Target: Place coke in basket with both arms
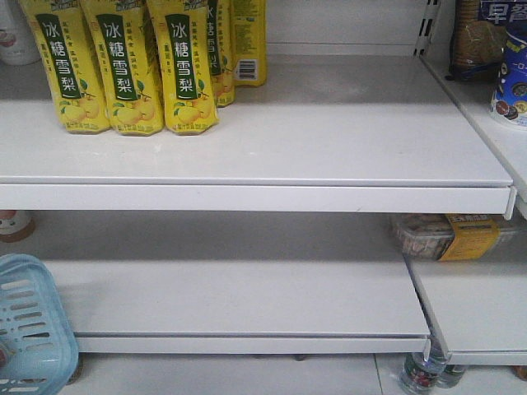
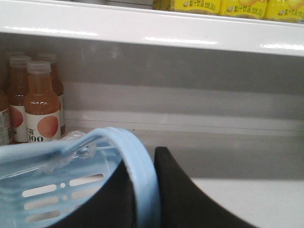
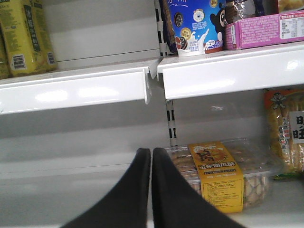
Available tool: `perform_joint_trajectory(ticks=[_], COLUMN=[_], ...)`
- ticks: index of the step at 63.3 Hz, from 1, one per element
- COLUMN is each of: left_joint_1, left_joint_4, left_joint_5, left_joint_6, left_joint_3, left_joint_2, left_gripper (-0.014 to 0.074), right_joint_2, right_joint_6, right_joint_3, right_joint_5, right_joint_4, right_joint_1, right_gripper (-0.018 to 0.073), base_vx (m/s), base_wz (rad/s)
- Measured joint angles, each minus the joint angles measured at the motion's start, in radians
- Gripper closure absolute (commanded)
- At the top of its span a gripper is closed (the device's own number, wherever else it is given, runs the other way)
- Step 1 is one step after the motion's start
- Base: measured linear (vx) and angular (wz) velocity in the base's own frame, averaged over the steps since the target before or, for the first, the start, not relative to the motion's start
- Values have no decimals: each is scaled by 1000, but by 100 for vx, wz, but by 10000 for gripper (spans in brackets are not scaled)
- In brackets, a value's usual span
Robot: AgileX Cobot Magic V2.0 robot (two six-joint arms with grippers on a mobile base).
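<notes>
Both claws show only in their own wrist views. Left gripper (image 2: 142, 190) pinches the rim of the basket (image 2: 52, 190): one black finger lies inside the wall, the other outside, with the pale blue rim squeezed between them. Right gripper (image 3: 151, 190) has its two black fingers pressed together, with only a thin seam between them and nothing caught there.

No red-labelled cola bottle can be seen in any view, so where the coke is cannot be told. The basket is pale blue plastic with slotted sides and a rounded corner; in the front view it sits at 8 o'clock, cut by the frame edge (image 1: 33, 329). In the left wrist view some crinkled clear plastic (image 2: 71, 152) lies against its rim at 8 o'clock.

Yellow pear-drink bottles (image 1: 132, 66) stand at 11 o'clock on the upper shelf (image 1: 329, 156) in the front view. Peach-coloured drink bottles (image 2: 42, 104) stand at 9 o'clock in the left wrist view, behind the basket. A clear tray of biscuits with a yellow label (image 3: 218, 175) lies at 4 o'clock just beyond the right fingertips. A blue cup-shaped snack pack (image 3: 197, 23) and a pink box (image 3: 266, 31) sit on the shelf above at 1 o'clock.
</notes>
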Motion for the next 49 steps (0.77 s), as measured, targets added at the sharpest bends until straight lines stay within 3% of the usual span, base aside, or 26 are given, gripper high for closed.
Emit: perform_joint_trajectory(ticks=[49], left_joint_1=[0], left_joint_4=[1], left_joint_5=[0], left_joint_6=[1], left_joint_3=[0], left_joint_2=[0], left_gripper=[603], right_joint_2=[0], right_joint_6=[0], right_joint_3=[0], right_joint_5=[1], right_joint_4=[0], right_joint_1=[0], right_gripper=[564], base_vx=[0], base_wz=[0])
